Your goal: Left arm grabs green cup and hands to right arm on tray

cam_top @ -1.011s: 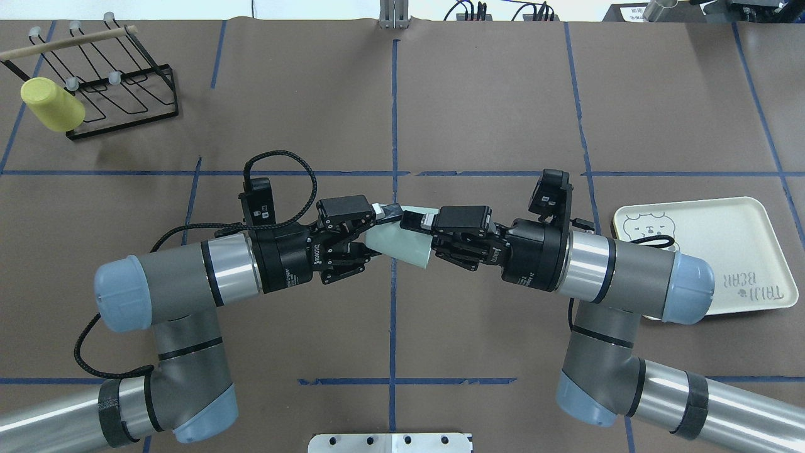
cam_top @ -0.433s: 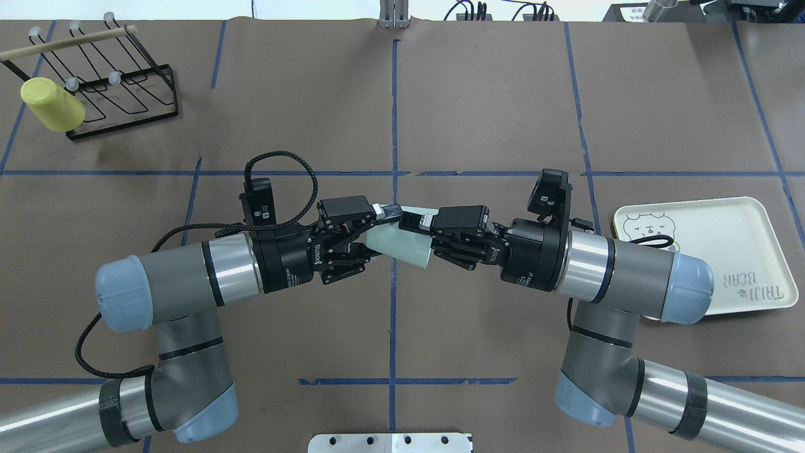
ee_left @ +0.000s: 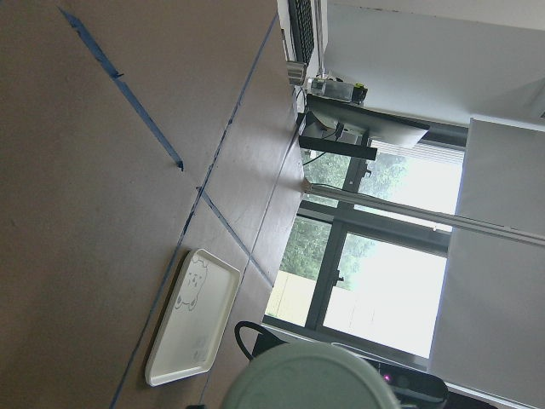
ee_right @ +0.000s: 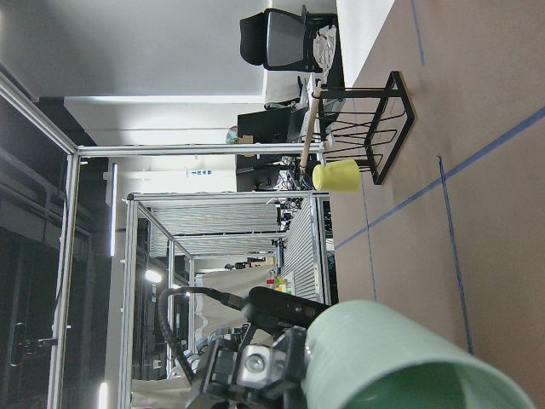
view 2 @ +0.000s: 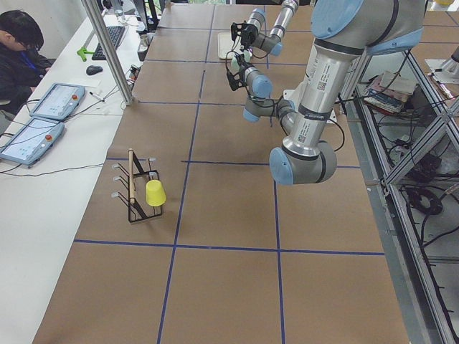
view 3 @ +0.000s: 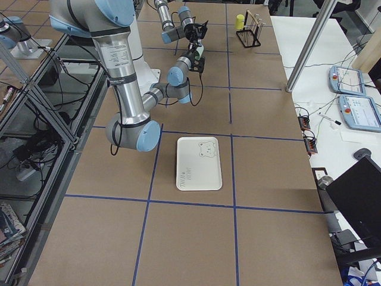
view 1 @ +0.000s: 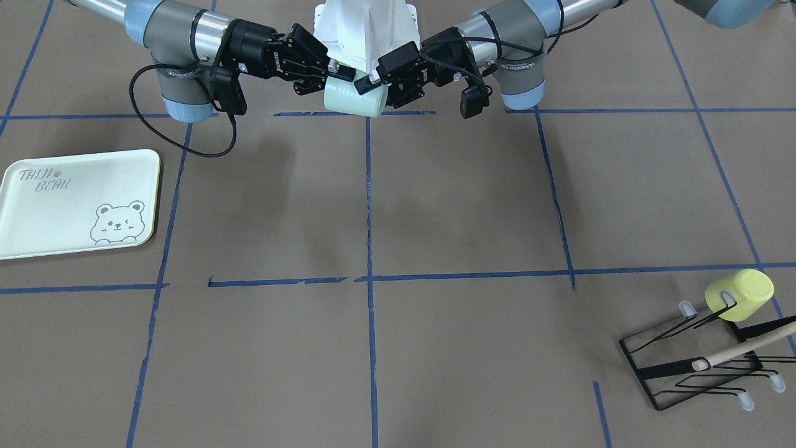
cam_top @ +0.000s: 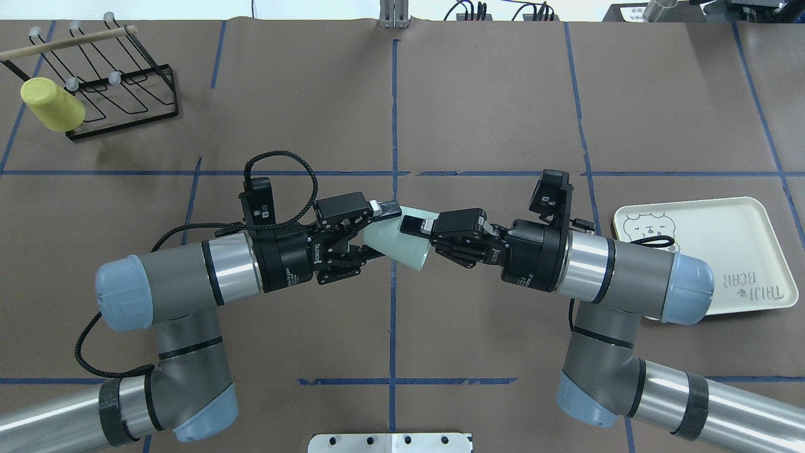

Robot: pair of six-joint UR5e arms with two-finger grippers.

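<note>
The pale mint-green cup (cam_top: pixel 397 246) hangs on its side in the air between both grippers, above the middle of the table; it also shows in the front view (view 1: pixel 352 101). My left gripper (cam_top: pixel 385 231) stands around its closed base end with the fingers spread a little, the upper finger just off the cup. My right gripper (cam_top: pixel 420 239) is shut on the cup's rim end. The left wrist view shows the base (ee_left: pixel 306 383), the right wrist view the open mouth (ee_right: pixel 400 362). The tray (cam_top: pixel 723 251) lies flat at the right, partly under my right arm.
A yellow-green cup (cam_top: pixel 51 105) hangs on a black wire rack (cam_top: pixel 119 82) at the far left corner. The tray (view 1: pixel 62 211) is bare. Blue tape lines cross the brown table cover. An operator sits beyond the table's far edge in the exterior left view.
My left gripper's fingers have spread slightly, the upper one lifting off the cup. My right gripper's fingers have closed in on the rim end. The cup shifted very slightly.
</note>
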